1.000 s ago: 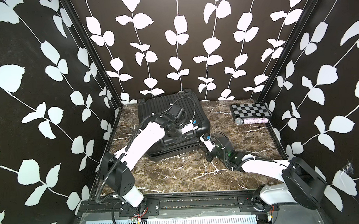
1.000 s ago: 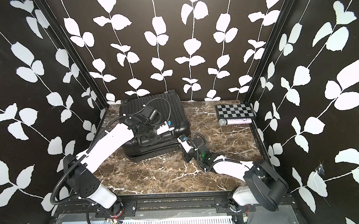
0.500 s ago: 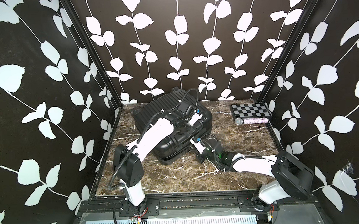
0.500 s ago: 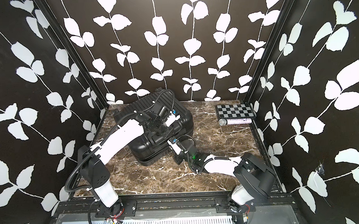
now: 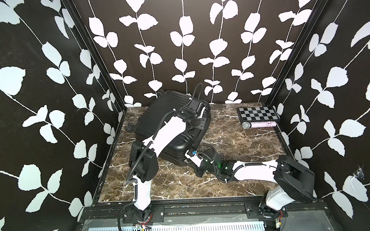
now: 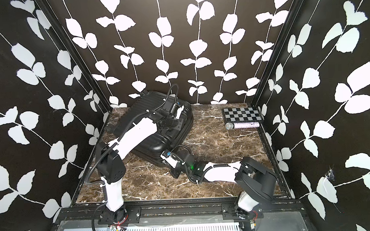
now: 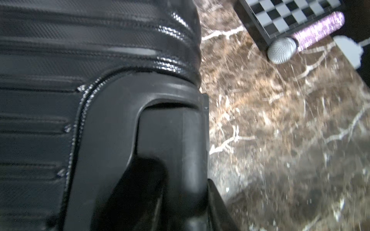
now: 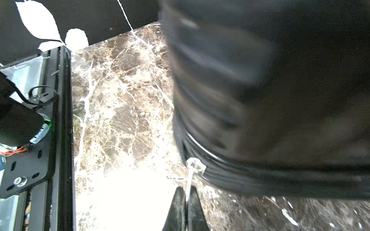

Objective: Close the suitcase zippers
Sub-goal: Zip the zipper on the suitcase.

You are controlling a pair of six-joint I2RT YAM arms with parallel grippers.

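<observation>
Centre of both top views, toward the back wall: suitcase point(image 5: 160, 104) point(image 6: 145, 101), flat on the table point(image 5: 234, 143), ribbed shell up, lying askew. Almost meets the back wall at its far corner; leaves only a narrow strip of marble on the left, broad open room to the right and along the table's lower edge. Left fingers point(image 7: 144, 192) clenched around a black moulded block on the suitcase's right-hand edge, that arm slung across the shell. Right fingers point(image 8: 181, 202) pinched tight on the silver zipper pull point(image 8: 192, 165) at the near corner, low over the marble, zipper track point(image 8: 260, 178) running on round the rim. Upper right corner of the table: checkerboard point(image 5: 258, 114), microphone point(image 5: 258, 124) just beside its front edge, both well apart from the suitcase. Right arm stretched low across the lower right.
</observation>
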